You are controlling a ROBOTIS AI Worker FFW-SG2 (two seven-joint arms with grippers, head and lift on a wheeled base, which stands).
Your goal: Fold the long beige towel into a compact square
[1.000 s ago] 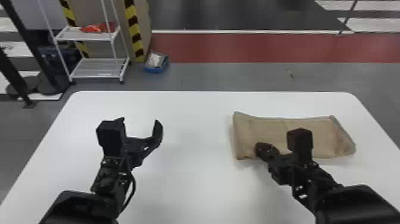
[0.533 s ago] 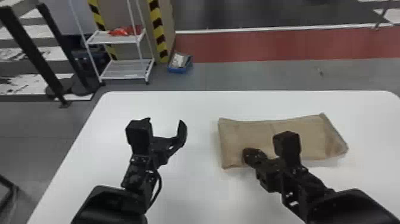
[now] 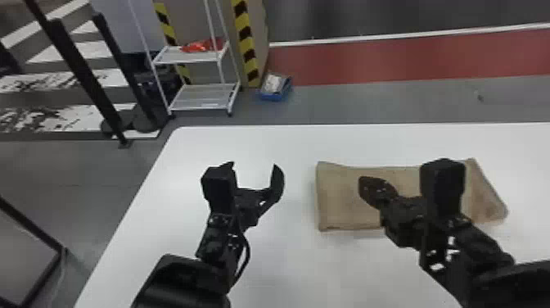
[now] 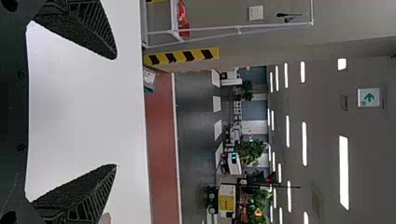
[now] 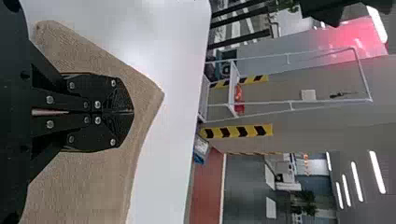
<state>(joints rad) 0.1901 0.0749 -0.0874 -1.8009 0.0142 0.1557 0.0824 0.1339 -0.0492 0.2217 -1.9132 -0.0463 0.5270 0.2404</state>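
Far left, behind the desk (image 3: 311,270): black posts (image 3: 77,73) on the floor, then a white rack (image 3: 202,98), red item (image 3: 200,46) on its upper shelf. Yellow-and-black striped edging (image 3: 245,39) stands just right of the rack, with a blue bin (image 3: 274,97) on the floor beside it.

Left pincer (image 3: 253,166): above the left part of the desk, well apart from the towel. Left wrist view has that pincer (image 4: 116,111) spread wide, nothing between the fingers.

Beige towel (image 3: 341,200): right of the left pincer, flat on the right part of the desk, long side running left-right. Left end roughly square, right end slanted. Its middle and part of the near edge sit behind the right arm.

Right pincer (image 3: 364,184): over the towel, toward its left end. In the right wrist view, that pincer (image 5: 132,112) is fully closed, fingers meeting, no cloth visible between them. Can't tell if the tips touch the towel.
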